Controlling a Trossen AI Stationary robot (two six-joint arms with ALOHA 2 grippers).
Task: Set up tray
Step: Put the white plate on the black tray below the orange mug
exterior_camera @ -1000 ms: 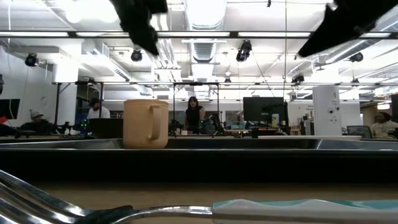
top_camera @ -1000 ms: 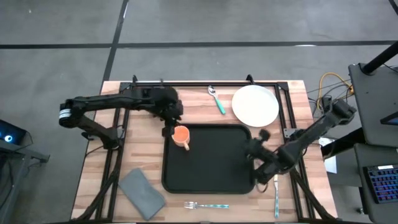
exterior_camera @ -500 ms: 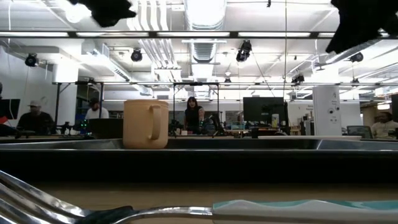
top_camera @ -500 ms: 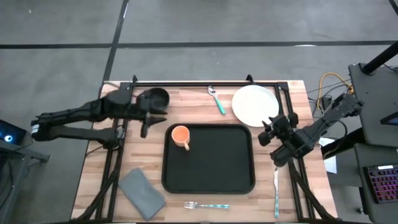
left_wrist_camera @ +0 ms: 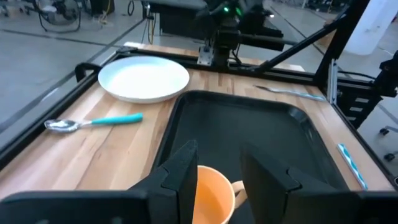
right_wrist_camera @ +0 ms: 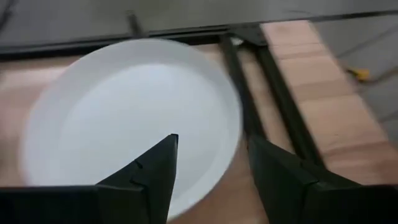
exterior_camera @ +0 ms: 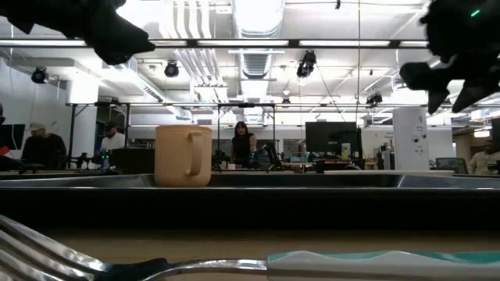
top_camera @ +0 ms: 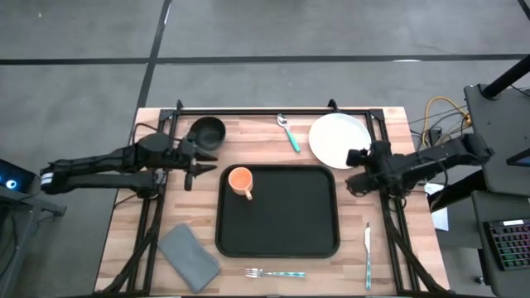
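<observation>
The black tray (top_camera: 286, 223) lies at the table's middle, and an orange cup (top_camera: 240, 180) stands upright on its far left corner. The cup (left_wrist_camera: 211, 194) shows again in the left wrist view. My left gripper (top_camera: 197, 170) hovers open just left of the tray, pointing at the cup, with nothing between its fingers. A white plate (top_camera: 339, 139) rests flat on the wood at the far right. My right gripper (top_camera: 352, 170) hangs open above the plate's near edge (right_wrist_camera: 137, 112) and touches nothing.
A black bowl (top_camera: 205, 131) sits at the far left and a teal-handled spoon (top_camera: 288, 132) lies left of the plate. A grey napkin (top_camera: 189, 257), a fork (top_camera: 273, 272) and a knife (top_camera: 368, 255) lie along the near edge. A black frame (top_camera: 273, 109) rims the table.
My left gripper has drawn back from above the cup toward the table's left edge and tipped closer to level. My right gripper has gone from the tray's far right corner toward the far edge, up to the plate, turning about as it went. The cup has stayed put.
</observation>
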